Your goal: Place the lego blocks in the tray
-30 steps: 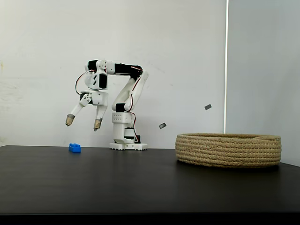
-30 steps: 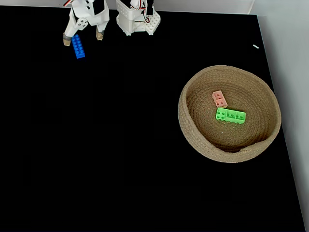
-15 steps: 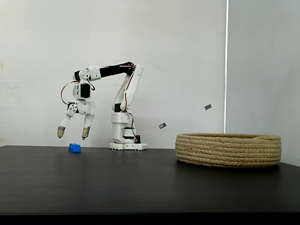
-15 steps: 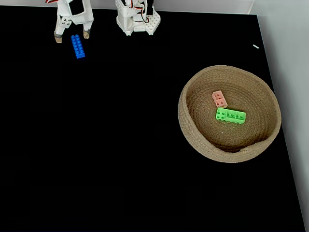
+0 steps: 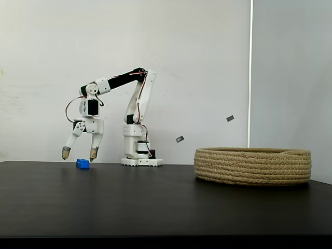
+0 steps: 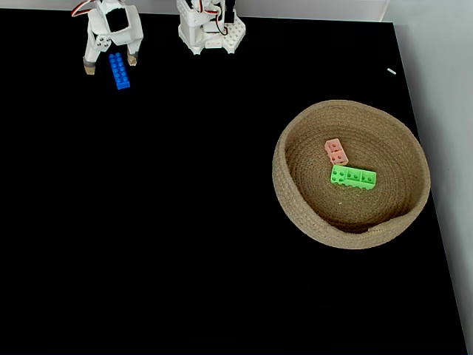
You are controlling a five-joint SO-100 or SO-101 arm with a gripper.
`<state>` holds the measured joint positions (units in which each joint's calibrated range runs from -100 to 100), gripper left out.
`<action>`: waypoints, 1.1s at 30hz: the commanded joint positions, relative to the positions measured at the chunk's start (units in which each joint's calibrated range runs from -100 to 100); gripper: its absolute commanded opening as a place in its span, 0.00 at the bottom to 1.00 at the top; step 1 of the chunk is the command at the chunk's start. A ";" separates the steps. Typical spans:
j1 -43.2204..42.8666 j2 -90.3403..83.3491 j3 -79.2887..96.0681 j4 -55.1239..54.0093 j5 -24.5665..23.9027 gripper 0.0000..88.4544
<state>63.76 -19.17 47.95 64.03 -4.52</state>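
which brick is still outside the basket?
The blue brick. It lies on the black table under the open claw, while the pink brick and green brick sit inside the basket.

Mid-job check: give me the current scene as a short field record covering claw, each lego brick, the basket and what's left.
claw: open claw, fingertips either side of the blue brick's far end, just above the table
blue studded lego brick: on the black table, not gripped
salmon-pink lego brick: inside the basket
bright green lego brick: inside the basket, beside the pink one
round coiled tan rope basket: at the right of both fixed views
left to do: blue brick only
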 commanded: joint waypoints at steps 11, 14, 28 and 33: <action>0.46 1.54 1.80 -6.18 -0.59 0.00; 0.29 1.63 2.35 -8.26 -1.27 0.00; -17.51 -17.37 -19.17 12.07 -0.39 0.00; -37.63 -18.58 -24.28 17.90 -2.30 0.00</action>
<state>40.64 -34.18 30.45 78.64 -5.30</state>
